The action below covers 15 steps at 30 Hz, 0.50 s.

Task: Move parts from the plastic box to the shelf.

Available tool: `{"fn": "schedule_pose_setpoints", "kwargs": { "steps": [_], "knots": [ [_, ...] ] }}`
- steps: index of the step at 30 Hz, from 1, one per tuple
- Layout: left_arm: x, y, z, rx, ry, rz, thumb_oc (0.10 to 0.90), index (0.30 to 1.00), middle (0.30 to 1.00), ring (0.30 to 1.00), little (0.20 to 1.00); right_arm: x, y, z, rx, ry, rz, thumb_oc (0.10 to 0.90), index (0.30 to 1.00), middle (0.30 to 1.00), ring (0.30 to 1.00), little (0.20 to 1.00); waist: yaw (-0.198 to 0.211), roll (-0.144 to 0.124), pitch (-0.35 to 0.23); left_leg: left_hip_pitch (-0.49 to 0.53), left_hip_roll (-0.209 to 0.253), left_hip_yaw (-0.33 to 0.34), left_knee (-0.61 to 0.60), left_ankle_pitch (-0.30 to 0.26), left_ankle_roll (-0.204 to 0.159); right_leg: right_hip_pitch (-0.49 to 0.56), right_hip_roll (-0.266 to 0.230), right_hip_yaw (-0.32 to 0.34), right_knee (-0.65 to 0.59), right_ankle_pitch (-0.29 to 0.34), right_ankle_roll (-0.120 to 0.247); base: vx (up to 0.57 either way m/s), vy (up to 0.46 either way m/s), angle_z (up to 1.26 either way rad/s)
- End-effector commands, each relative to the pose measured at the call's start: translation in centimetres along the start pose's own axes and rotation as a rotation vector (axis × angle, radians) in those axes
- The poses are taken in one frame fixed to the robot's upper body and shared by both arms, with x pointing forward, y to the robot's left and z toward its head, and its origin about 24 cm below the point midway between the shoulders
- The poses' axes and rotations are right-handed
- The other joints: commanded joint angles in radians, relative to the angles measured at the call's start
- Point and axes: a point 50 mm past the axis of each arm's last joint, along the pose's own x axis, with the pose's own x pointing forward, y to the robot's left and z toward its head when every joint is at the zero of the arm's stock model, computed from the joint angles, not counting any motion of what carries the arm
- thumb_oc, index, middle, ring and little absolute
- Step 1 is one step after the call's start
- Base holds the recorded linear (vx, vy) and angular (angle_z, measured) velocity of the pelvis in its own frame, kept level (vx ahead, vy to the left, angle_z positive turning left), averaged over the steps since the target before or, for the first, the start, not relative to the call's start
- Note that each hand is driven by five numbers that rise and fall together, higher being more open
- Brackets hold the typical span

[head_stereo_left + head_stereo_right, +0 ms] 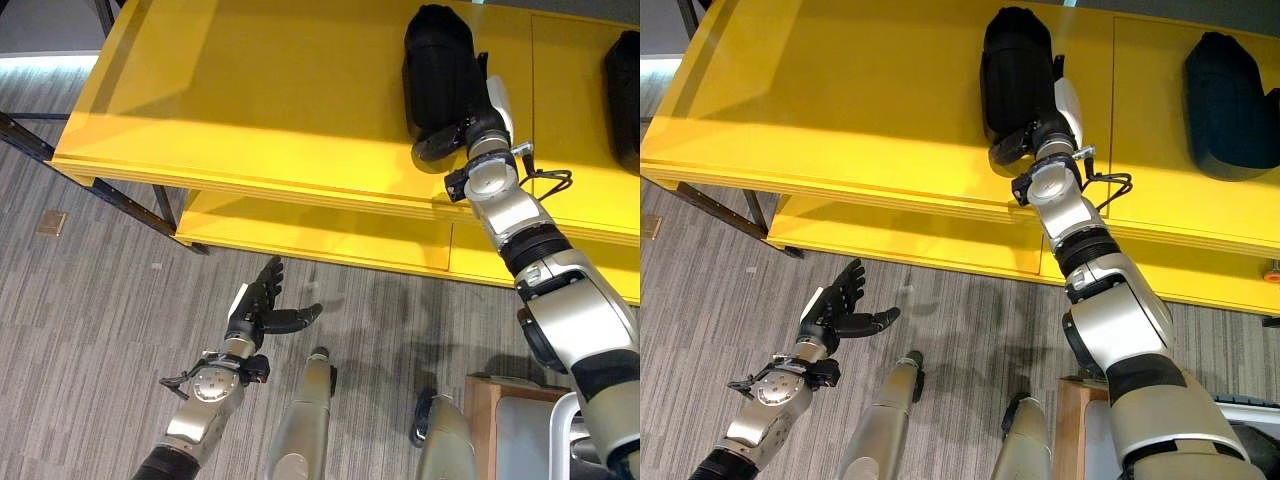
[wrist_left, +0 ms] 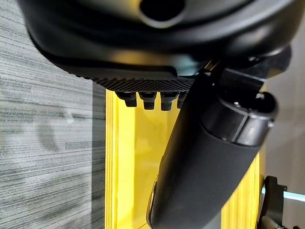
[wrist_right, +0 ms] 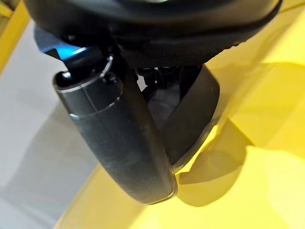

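Left eye view: yellow shelf (image 1: 250,90) w/ two tiers runs across the top, grey striped floor (image 1: 90,330) below. Right hand (image 1: 462,128) is up on the top tier, at the near end of a black part (image 1: 437,70) that lies flat on the shelf surface, long axis running away from the robot. Fingers are open at the part's near end, white-covered thumb along its right side, so the hand is touching the part, not gripping it. Right wrist view agrees: thumb (image 3: 119,138) and fingers are spread open by a dark rounded body (image 3: 195,114) that sits on the yellow surface. Second black part (image 1: 1228,105) lies further to the right on the same tier, well apart from the first, nothing touching it. Left hand (image 1: 262,306) is low, over the floor in front of the shelf's lower tier, fingers straight and spread, thumb out to the side, holding nothing; palm faces roughly to the right. Left wrist view shows its thumb (image 2: 209,157) and fingertips (image 2: 150,100) w/ the yellow shelf edge past them, nothing between. At bottom right a wooden-edged box corner (image 1: 487,400) w/ a pale inside shows by the right arm; can't tell what's in it.
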Motion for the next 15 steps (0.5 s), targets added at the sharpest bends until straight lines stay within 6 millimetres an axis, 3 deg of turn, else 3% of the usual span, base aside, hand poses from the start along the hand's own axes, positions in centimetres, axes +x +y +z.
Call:
{"fn": "schedule_pose_setpoints", "kwargs": {
  "steps": [1, 7, 15],
  "knots": [
    [0.6, 0.4, 4.1, 0.029, -0.198, -0.019, 0.9, 1.0, 1.0, 1.0, 1.0, 0.3, -1.5, 7.3, 0.05, -0.296, -0.057, 0.9, 1.0, 1.0, 1.0, 1.0, 0.007, -0.02, -0.037, -0.017, 0.042, 0.002, 0.047, -0.028, 0.03, 0.079, 0.033, 0.004, 0.009, -0.007, -0.07, 0.0, 0.0, 0.0],
    [0.5, 0.8, 4.0, 0.029, -0.195, -0.001, 0.9, 1.0, 1.0, 1.0, 1.0, -0.4, -1.3, 9.1, 0.063, -0.387, -0.047, 0.9, 1.0, 1.0, 1.0, 1.0, -0.001, -0.026, -0.041, -0.015, 0.046, 0.004, 0.045, -0.028, 0.03, 0.075, 0.033, 0.007, 0.008, -0.005, -0.071, 0.0, 0.0, 0.0],
    [0.4, 0.9, 3.8, 0.031, -0.187, 0.004, 0.9, 1.0, 1.0, 1.0, 1.0, -0.7, -1.3, 9.3, 0.059, -0.409, -0.05, 0.9, 1.0, 1.0, 1.0, 1.0, -0.002, -0.03, -0.043, -0.025, 0.045, 0.004, 0.049, -0.029, 0.031, 0.074, 0.031, 0.003, 0.008, -0.005, -0.071, 0.0, 0.0, -0.02]
  ]
}}
